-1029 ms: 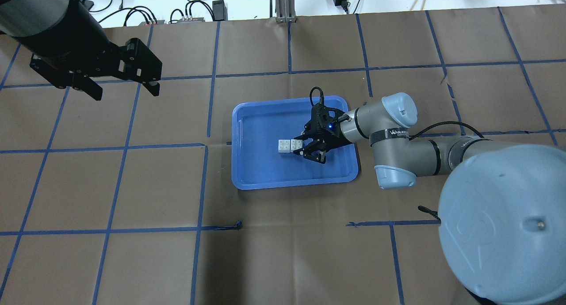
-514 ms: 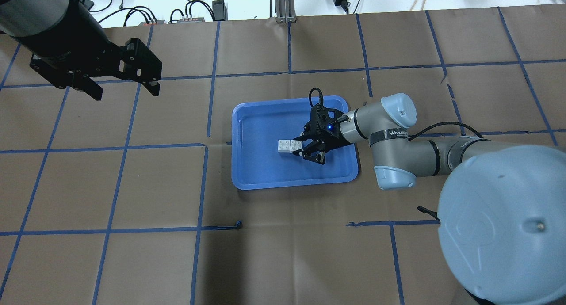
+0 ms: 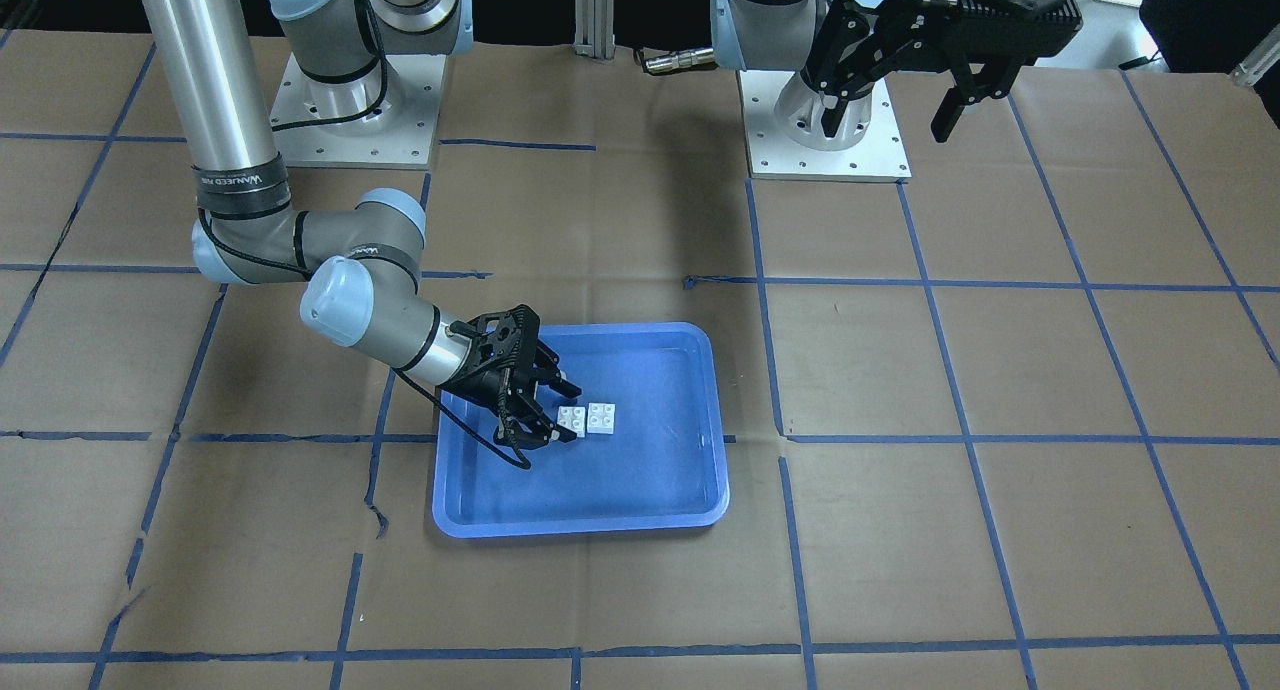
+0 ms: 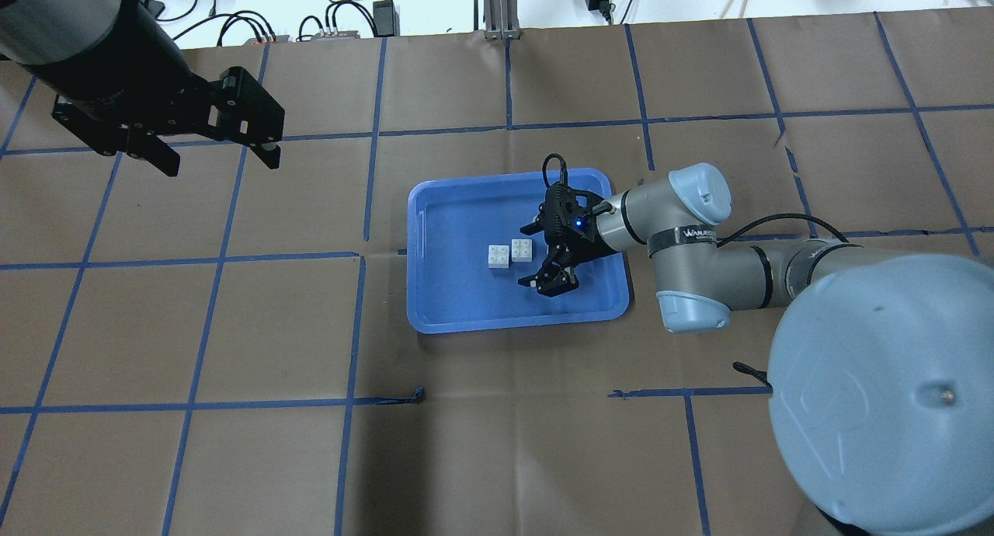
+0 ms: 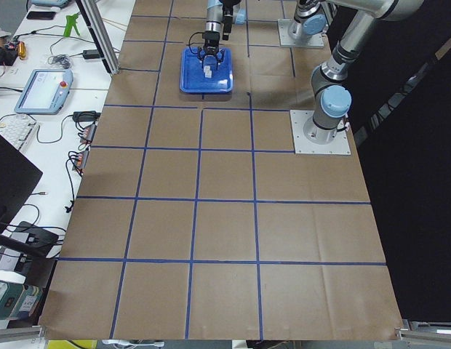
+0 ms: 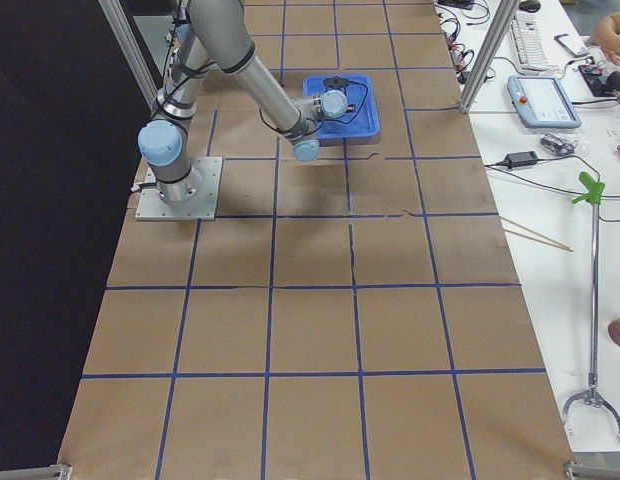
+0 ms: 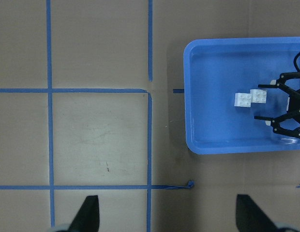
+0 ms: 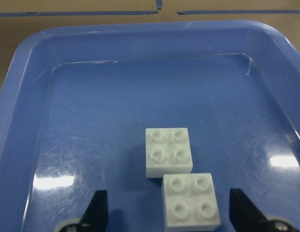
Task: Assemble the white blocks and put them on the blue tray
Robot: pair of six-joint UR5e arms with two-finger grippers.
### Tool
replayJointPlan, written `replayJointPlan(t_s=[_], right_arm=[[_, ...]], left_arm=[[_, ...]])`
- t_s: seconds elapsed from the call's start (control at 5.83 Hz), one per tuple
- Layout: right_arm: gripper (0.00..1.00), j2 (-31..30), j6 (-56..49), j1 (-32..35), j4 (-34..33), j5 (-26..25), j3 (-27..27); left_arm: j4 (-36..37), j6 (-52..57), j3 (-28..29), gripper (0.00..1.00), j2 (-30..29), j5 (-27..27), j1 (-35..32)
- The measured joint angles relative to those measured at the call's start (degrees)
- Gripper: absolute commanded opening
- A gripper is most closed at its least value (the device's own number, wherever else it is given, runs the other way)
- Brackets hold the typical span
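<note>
Over at the middle of the table, the blue tray [image 4: 458, 299] is sitting exactly where it was half a second ago, so nothing new there. What changed is the right gripper [image 4: 531, 256]: it was pinched on one of the bricks, and now its fingers are spread wide with the nearer brick loose between them, parked at about 3 o'clock from the pair in the overhead view. The left gripper [image 4: 221, 159] hasn't budged, hanging way out at 10 o'clock from the tray, fingers spread and empty. The white blocks [image 4: 498, 255] both lie on the tray floor near its middle. They were lined up neatly side by side before. Now the one nearest the right gripper has slid toward 12 o'clock, so it sits at roughly 2 o'clock from its partner, touching it only along part of one side. All four studs show on each brick in the wrist view, so I'd say they're on the tray but not actually clicked together, meaning the release looks premature and the assembly bit is probably still to do.
</note>
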Motion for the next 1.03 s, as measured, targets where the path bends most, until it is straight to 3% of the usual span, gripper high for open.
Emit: replayJointPlan(t_s=[0.69,1.03], right_arm=[[1.00,-1.15,5.16,-0.29,0.25,-1.03,-0.61],[1.00,-3.91,10.35,-0.58,5.67,-4.79,-3.80]], left_arm=[[0.00,0.00,0.00,1.00,-0.02,-0.03,0.00],[0.00,0.00,0.00,1.00,-0.03,-0.02,0.00]])
